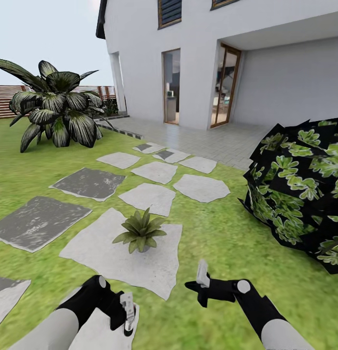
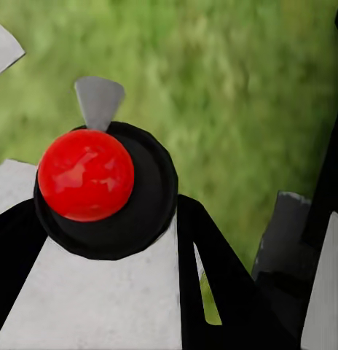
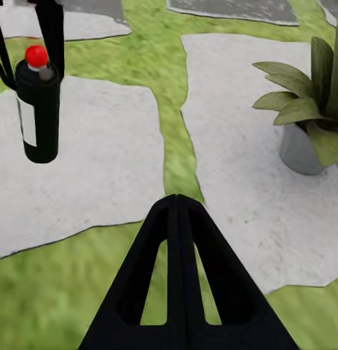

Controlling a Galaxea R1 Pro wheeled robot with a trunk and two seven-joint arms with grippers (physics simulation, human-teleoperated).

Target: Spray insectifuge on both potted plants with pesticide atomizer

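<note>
One potted plant [image 1: 140,232] stood on a stepping slab [image 1: 96,253] in the lawn [image 1: 227,243], directly ahead of both arms. Further slabs ran beyond it toward the house [image 1: 212,58], with a large bush [image 1: 59,112] at far left before the fence [image 1: 8,99]. Another bush [image 1: 300,187] stood at right.

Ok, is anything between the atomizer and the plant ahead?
Nothing visible. The left gripper holds the atomizer above a slab; only bare paving and a strip of grass lie between it and the plant.
</note>
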